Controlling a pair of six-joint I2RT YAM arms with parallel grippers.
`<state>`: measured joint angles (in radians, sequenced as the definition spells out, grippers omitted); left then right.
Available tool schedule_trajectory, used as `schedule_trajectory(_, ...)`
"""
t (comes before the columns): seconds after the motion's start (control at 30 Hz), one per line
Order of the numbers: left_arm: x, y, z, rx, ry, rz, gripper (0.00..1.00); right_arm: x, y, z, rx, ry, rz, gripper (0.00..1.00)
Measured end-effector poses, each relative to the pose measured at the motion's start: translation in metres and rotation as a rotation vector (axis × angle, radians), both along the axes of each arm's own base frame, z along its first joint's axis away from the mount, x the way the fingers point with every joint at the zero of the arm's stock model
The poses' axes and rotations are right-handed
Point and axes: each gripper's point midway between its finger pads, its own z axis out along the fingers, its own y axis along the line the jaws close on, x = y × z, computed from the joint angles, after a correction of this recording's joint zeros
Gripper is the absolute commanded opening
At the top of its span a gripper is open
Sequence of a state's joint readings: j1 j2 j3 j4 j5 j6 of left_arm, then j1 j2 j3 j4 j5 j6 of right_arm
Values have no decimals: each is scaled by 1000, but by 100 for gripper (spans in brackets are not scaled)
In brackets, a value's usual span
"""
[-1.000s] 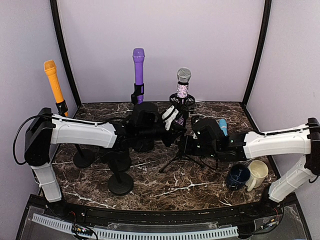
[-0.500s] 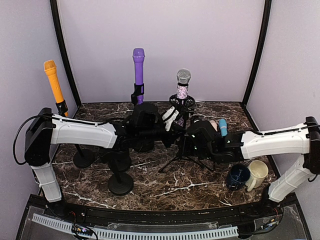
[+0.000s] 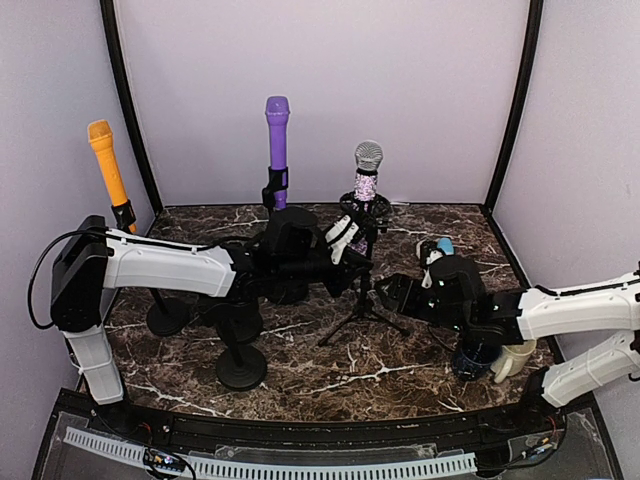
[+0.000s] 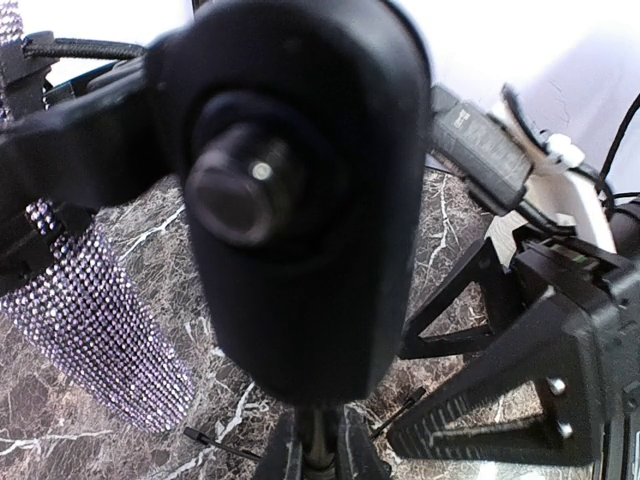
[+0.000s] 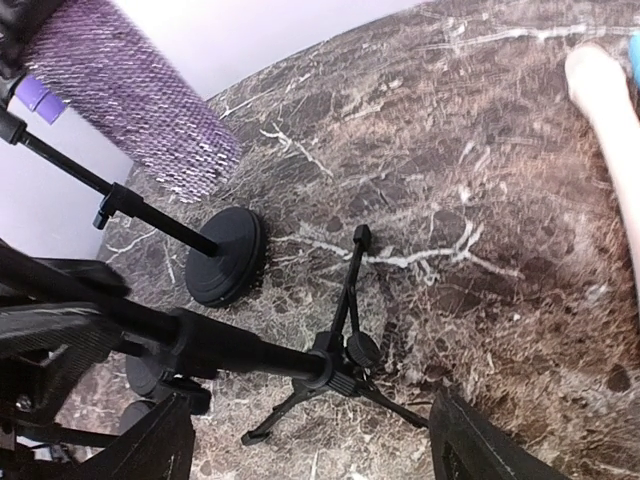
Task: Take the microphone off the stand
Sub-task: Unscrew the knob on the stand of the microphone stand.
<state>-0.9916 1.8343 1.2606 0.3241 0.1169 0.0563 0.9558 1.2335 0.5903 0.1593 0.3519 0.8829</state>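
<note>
Lighting is even and diffuse; shadows on the desk (image 3: 300, 360) are faint. The left wrist view blurs the near stand clip (image 4: 300, 250); its background is overexposed.

Orange microphone (image 3: 106, 162); purple microphone (image 3: 277, 140); sequinned silver-lilac microphone (image 3: 366, 185); black white-veined marble table (image 3: 335, 372).

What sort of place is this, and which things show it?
Likely a robot test booth: left arm and right arm at a marble-patterned table, plain walls enclosing it, purple microphone on a stand.
</note>
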Motion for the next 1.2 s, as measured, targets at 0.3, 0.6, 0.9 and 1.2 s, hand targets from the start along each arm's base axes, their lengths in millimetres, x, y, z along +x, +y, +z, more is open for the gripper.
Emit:
schedule_trajectory(0.3, 0, 0, 0, 0, 0, 0, 0, -3, 14, 3, 191, 41, 95, 74)
schedule_trajectory(0.6, 0, 0, 0, 0, -1, 0, 0, -5, 37, 3, 318, 74, 176, 50)
schedule_trajectory(0.9, 0, 0, 0, 1, 0, 0, 0, -6, 50, 3, 359, 93, 216, 35)
schedule_trajectory(1.2, 0, 0, -3, 7, 4, 0, 0, -2, 57, 2, 360, 95, 222, 30)
